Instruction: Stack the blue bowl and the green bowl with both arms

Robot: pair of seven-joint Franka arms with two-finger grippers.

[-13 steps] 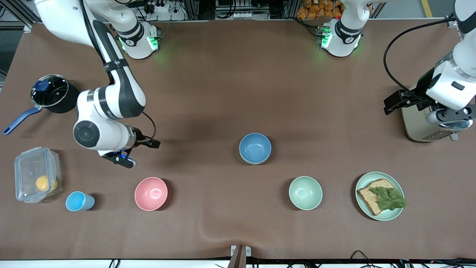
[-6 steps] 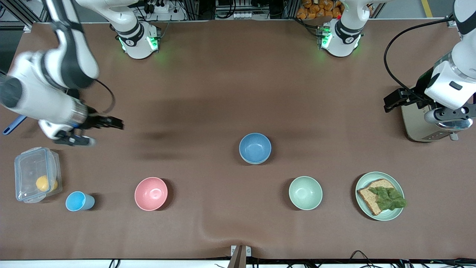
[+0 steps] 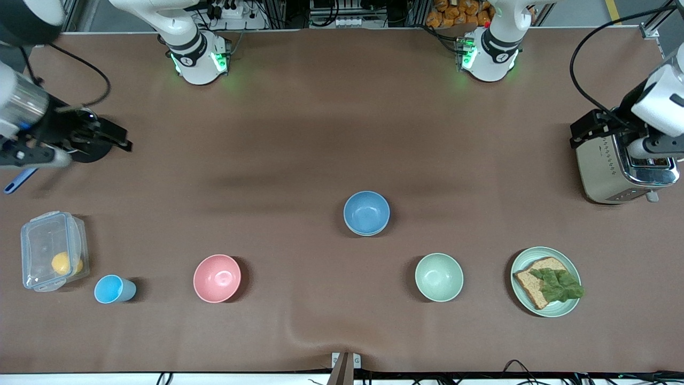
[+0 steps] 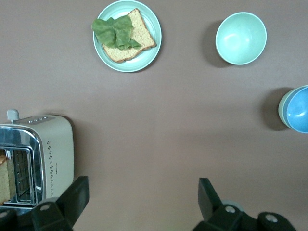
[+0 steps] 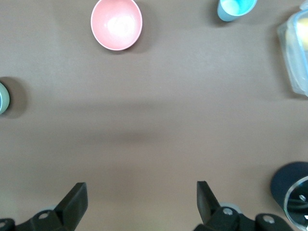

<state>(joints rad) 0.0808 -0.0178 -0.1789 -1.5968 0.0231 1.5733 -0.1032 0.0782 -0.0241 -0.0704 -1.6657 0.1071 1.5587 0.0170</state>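
The blue bowl (image 3: 366,213) stands mid-table, nested inside the green bowl (image 4: 281,109), of which only a dull sage crescent shows beside the blue bowl (image 4: 297,109). The right wrist view catches just the edge of the green bowl (image 5: 5,98). My left gripper (image 3: 654,152) hangs open and empty over the toaster at the left arm's end of the table, its fingers wide apart around bare cloth, as the left gripper (image 4: 143,190) shows in its own wrist view. My right gripper (image 3: 37,149) is open and empty over the pot at the right arm's end, also seen as the right gripper (image 5: 142,190).
A paler mint bowl (image 3: 438,277), a pink bowl (image 3: 217,278), a light-blue cup (image 3: 114,289) and a plate with bread and lettuce (image 3: 545,282) lie nearer the camera. A toaster (image 3: 620,171), a lidded pot (image 5: 293,192) and a clear box (image 3: 52,258) sit at the table's ends.
The right arm has swung away from beside the pink bowl to over the pot at its end of the table. The left arm has stayed over the toaster. The bowls have not moved.
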